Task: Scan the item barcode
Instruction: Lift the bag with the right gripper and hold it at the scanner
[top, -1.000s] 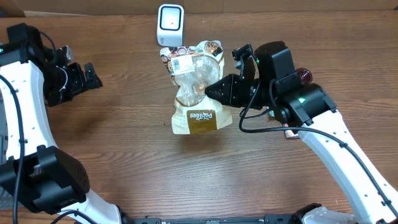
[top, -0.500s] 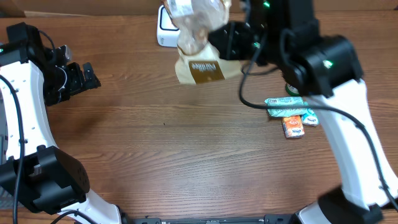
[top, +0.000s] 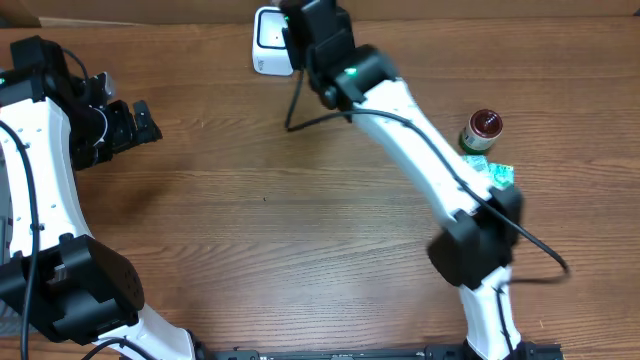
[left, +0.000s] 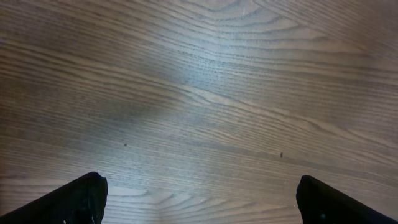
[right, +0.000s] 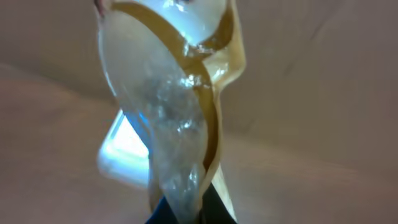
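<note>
Right hand (right: 186, 214) clenched on clear snack bag (right: 165, 124) near white barcode scanner (top: 266, 42), left hand (left: 199, 194) released over bench (left: 205, 93)

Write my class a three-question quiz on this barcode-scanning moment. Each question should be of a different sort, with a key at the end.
1. True or false: the left gripper is shut on the snack bag.
2. Which lies closest to the red-capped bottle?
A. the scanner
B. the green packet
C. the left gripper
3. In the right wrist view, what holds the snack bag, and what pale device shows behind it?

Key
1. False: it stands open over the bare table, holding nothing.
2. B.
3. The right gripper, shut on the snack bag; the scanner.
</note>
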